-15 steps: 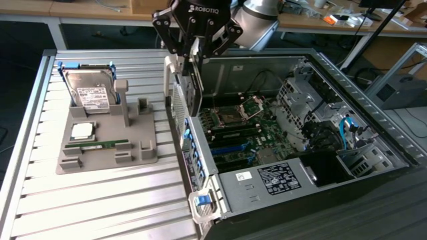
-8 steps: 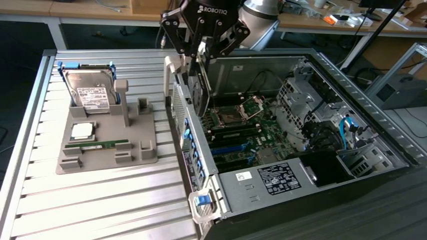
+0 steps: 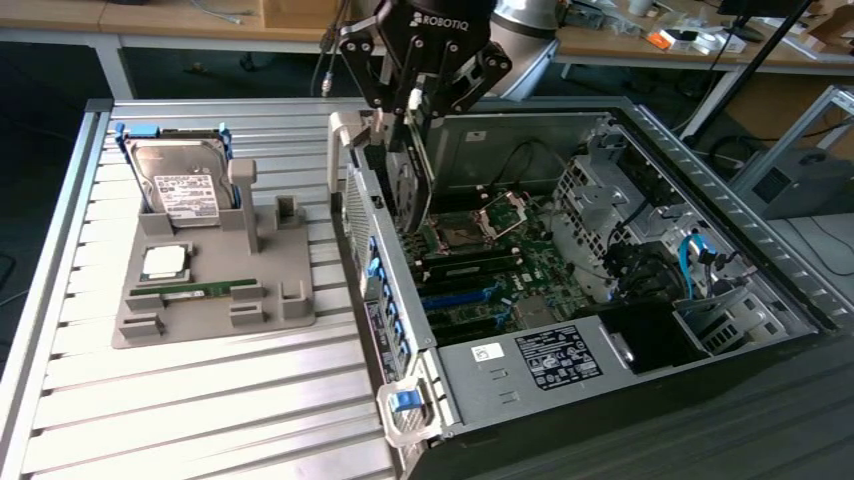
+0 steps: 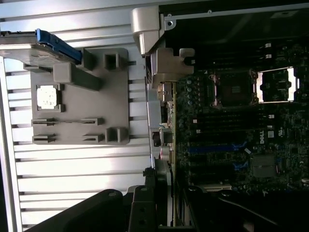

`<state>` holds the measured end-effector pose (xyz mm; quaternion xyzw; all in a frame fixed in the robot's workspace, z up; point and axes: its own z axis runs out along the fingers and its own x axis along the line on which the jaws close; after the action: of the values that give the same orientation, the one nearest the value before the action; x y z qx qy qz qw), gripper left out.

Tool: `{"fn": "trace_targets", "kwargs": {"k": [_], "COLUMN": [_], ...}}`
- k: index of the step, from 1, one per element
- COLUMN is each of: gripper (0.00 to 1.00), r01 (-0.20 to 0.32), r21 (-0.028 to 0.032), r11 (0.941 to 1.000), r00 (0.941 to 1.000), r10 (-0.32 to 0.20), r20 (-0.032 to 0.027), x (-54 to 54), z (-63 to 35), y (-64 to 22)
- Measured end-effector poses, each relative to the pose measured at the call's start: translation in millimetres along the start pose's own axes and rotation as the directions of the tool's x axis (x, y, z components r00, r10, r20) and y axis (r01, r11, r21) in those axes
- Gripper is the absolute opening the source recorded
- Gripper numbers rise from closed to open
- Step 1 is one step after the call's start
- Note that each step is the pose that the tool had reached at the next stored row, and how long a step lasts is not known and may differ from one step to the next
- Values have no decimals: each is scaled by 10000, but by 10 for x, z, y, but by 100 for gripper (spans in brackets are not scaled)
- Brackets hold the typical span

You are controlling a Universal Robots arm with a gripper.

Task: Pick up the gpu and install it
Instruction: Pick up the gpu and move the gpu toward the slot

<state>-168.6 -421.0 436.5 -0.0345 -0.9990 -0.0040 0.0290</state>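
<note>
Now the hand hangs over the open computer case, at its rear edge, on the side near the grey tray. Its fingers are pressed together on the top edge of the gpu, so the hand is holding the card. The gpu hangs upright and is seen almost edge-on, as a thin dark plate. Its lower part reaches down inside the case, just beside the rear wall and above the motherboard. I cannot tell if the card already touches a slot.

In the wrist view the bare processor socket of the motherboard lies open, and the blue slots are near it.

On the exterior view's left, the tray rests on the ribbed metal surface, well apart from the hand. It carries a silver hard drive standing tilted at the back, a square processor chip lying flat, and a narrow green memory stick in front of it.
</note>
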Motion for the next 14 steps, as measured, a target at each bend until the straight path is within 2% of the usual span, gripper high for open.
{"fn": "trace_targets", "kwargs": {"k": [14], "gripper": [27], "r01": [-1], "r21": [10], "r11": [10000], "r00": [9999], "r10": [1], "r20": [-136], "x": [-242], "z": [-14], "y": [16]}}
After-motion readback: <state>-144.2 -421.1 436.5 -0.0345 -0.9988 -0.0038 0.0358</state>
